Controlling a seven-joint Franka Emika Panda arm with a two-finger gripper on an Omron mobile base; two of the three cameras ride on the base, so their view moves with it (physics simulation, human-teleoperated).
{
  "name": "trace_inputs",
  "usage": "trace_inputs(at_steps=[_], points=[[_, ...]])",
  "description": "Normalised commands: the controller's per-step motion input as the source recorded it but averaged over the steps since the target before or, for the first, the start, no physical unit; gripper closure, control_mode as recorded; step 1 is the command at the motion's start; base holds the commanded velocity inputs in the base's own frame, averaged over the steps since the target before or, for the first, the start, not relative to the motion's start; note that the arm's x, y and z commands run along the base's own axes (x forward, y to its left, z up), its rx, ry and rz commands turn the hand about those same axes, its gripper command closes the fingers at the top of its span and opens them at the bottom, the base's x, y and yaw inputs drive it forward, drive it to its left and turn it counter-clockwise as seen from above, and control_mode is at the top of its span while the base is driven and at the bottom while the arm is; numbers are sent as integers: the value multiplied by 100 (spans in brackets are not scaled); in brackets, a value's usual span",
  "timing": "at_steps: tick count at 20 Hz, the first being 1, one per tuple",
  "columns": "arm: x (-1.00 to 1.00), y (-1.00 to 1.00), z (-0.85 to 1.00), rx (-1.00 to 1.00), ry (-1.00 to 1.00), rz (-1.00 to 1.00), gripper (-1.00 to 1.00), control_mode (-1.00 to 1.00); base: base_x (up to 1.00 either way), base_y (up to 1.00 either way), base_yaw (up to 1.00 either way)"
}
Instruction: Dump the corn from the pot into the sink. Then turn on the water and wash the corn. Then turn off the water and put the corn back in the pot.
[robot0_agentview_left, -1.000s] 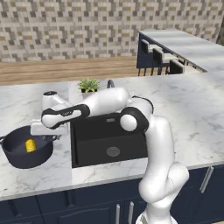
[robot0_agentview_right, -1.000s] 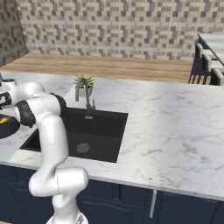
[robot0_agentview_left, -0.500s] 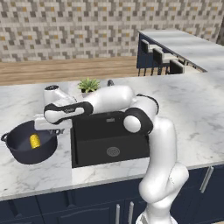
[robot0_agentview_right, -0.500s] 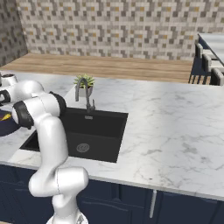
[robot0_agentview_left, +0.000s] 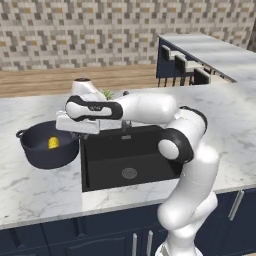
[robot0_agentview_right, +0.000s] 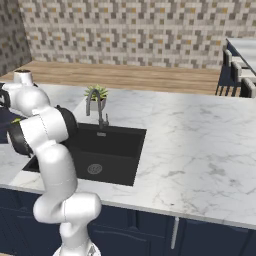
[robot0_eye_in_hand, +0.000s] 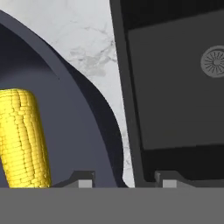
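1. The arm reaches from the base leftward across the sink (robot0_agentview_left: 127, 157), forearm roughly level, hand above the bench (robot0_agentview_left: 30, 187) at the pot's right rim.
2. The tool (robot0_eye_in_hand: 124, 181) straddles the pot's right wall: one fingertip (robot0_eye_in_hand: 83, 179) sits inside the rim, the other over the sink edge. The jaws stand apart around the wall and hold it.
3. The pot (robot0_agentview_left: 47, 145) is just left of the sink, lifted off the bench.
4. The corn (robot0_agentview_left: 54, 143) lies inside the pot, near its centre.
5. The sink's round drain (robot0_eye_in_hand: 214, 61) is visible on the basin floor.
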Motion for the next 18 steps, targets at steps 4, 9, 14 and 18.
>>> trace_inputs(at_steps=[4, 9, 14, 18], points=[[-33, -73, 28, 14, 0, -13, 100, -100, 0, 0, 0], [-35, -68, 16, 16, -7, -5, 100, -100, 0, 0, 0], [-18, -44, 27, 25, -3, -21, 100, -100, 0, 0, 0], [0, -8, 28, 20, 6, -31, 100, -100, 0, 0, 0]])
